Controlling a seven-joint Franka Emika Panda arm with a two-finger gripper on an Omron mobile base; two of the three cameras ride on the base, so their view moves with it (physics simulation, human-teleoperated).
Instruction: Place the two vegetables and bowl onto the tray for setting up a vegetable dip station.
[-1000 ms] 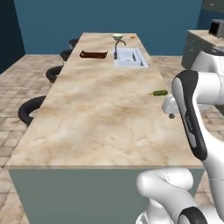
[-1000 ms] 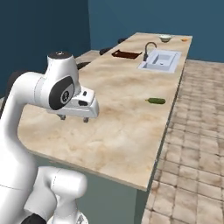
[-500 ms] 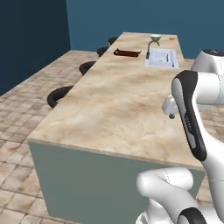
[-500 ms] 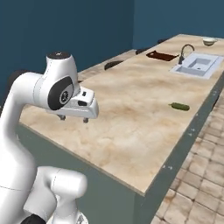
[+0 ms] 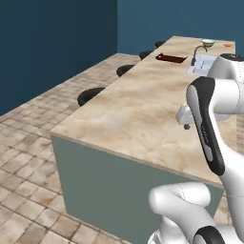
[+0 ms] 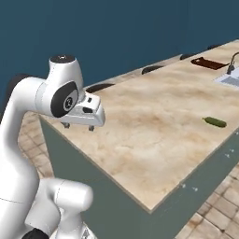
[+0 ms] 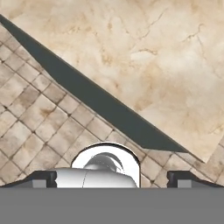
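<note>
The tool hung open and empty above the floor beside the table, well apart from the cucumber, the far tray and the bowl.

Smooth, veined marble counter; matt stone-tile floor.

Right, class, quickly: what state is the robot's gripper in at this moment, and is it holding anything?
Gripper: open, holding nothing, hanging above the floor beside the bare marble counter near its corner.
</note>
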